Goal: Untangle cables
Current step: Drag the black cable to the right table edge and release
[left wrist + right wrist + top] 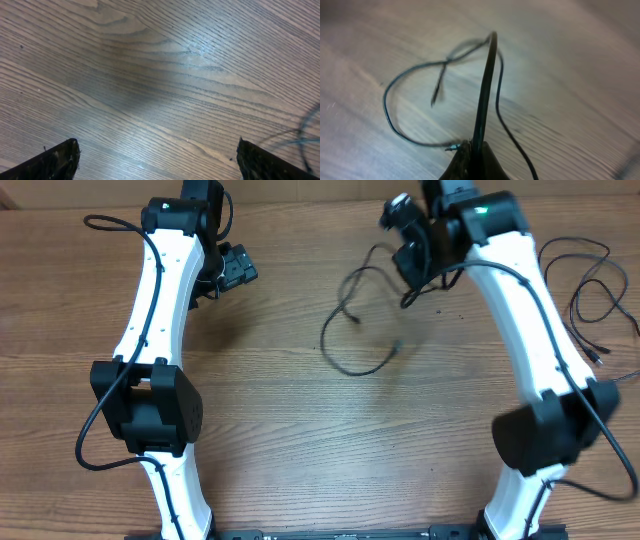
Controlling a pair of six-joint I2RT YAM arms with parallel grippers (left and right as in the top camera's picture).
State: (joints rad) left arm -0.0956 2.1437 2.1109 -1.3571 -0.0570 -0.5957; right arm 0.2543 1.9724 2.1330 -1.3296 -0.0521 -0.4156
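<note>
My right jaws are clenched on a thin black cable (487,85), its loop dangling blurred over the far middle of the brown wood-grain desk (150,75). My left jaws, released, show only their tips.

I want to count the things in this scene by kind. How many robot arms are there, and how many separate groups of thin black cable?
Robot arms: 2, left arm and right arm.
Cable groups: 2, held cable group in the shut right hand, loose cable group on the table outside the right arm.
Total: 4.
</note>
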